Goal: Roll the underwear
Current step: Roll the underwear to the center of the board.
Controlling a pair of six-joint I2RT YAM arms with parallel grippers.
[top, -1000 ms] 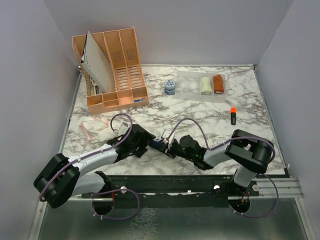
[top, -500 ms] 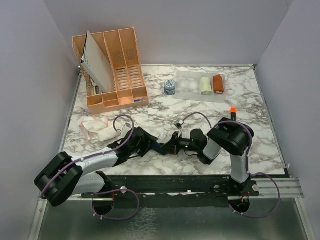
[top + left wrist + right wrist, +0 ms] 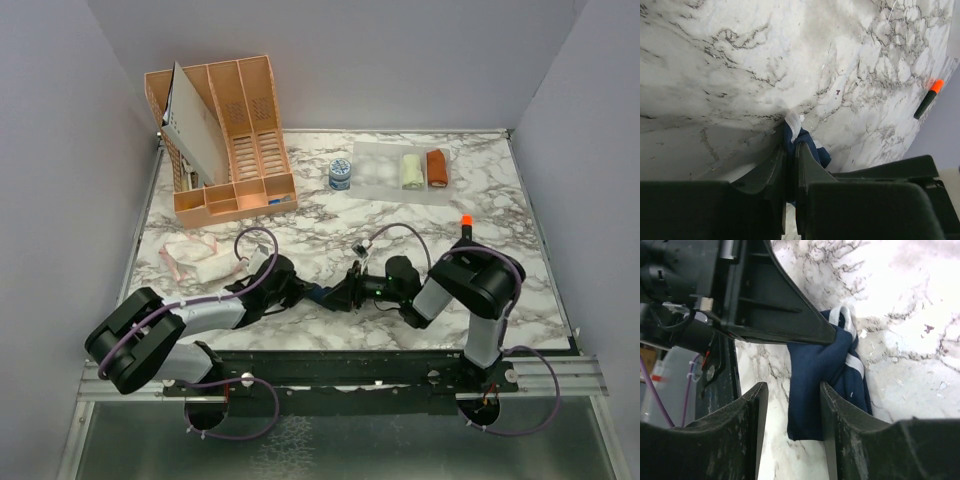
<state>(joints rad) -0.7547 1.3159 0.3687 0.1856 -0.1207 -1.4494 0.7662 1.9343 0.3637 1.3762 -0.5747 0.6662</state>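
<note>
My left gripper (image 3: 790,150) is clenched on the navy briefs (image 3: 826,360). They are a crumpled wad with a white band showing, at the near middle of the table (image 3: 500,220). My right gripper (image 3: 791,390) straddles the wad, jaws apart, released. The pink briefs (image 3: 190,258) lie spread out to the left.

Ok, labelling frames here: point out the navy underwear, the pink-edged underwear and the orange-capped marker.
navy underwear (image 3: 816,360): right wrist view, middle of bunched cloth.
pink-edged underwear (image 3: 200,262): top external view, white middle.
orange-capped marker (image 3: 926,102): left wrist view, dark barrel.
</note>
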